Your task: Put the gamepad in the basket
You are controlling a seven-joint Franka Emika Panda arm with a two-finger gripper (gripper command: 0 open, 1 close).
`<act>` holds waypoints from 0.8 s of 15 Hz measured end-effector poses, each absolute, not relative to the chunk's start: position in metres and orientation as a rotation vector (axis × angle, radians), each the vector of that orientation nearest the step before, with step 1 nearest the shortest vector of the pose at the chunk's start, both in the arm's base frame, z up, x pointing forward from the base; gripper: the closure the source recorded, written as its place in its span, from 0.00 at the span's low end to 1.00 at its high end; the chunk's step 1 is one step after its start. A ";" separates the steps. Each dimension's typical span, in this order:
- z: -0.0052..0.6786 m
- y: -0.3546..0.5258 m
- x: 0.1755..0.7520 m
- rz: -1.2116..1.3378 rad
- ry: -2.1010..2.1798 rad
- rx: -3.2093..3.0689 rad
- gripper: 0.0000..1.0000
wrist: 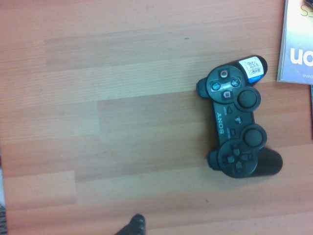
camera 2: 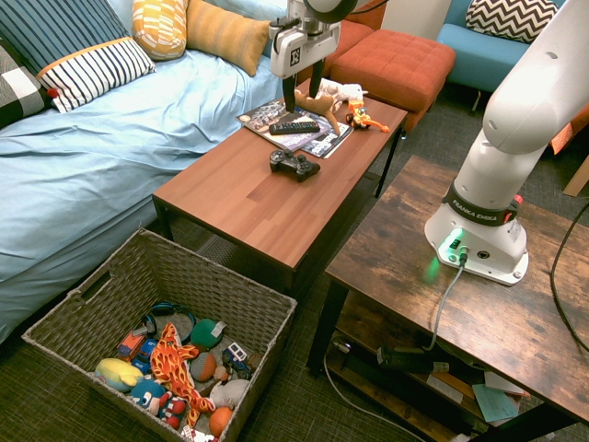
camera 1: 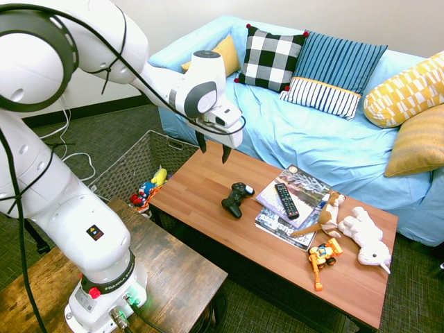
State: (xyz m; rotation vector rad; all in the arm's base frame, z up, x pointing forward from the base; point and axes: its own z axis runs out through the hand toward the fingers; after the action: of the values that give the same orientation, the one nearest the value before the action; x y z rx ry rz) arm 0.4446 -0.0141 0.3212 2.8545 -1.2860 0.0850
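The black two-handled gamepad (camera 1: 236, 198) (camera 2: 294, 164) lies flat near the middle of the wooden coffee table (camera 1: 198, 191), with nothing touching it. My gripper (camera 1: 214, 151) (camera 2: 304, 99) hangs open and empty above the table, pointing down, a short way from the gamepad on the basket side. In the wrist view the gamepad (wrist: 237, 122) fills the right of the picture, thumbsticks up. On the floor off the table's end stands the woven grey-brown basket (camera 1: 132, 166) (camera 2: 241, 287), holding several colourful toys.
A long black TV remote (camera 1: 286, 200) lies on magazines (camera 1: 295, 187) just beyond the gamepad. Plush animals (camera 1: 366, 236) and an orange toy truck (camera 1: 322, 257) sit at the table's far end. The blue sofa (camera 1: 326, 139) with pillows runs along the table's back.
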 end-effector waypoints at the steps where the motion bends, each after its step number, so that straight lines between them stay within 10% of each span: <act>1: 0.308 -0.020 0.448 0.086 -1.285 2.862 0.00; 12: 0.205 -0.042 0.485 0.122 -1.355 2.844 0.00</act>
State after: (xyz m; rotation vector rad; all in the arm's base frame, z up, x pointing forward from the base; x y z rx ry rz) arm 0.4853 -0.0419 0.2054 2.8439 -1.3551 0.1221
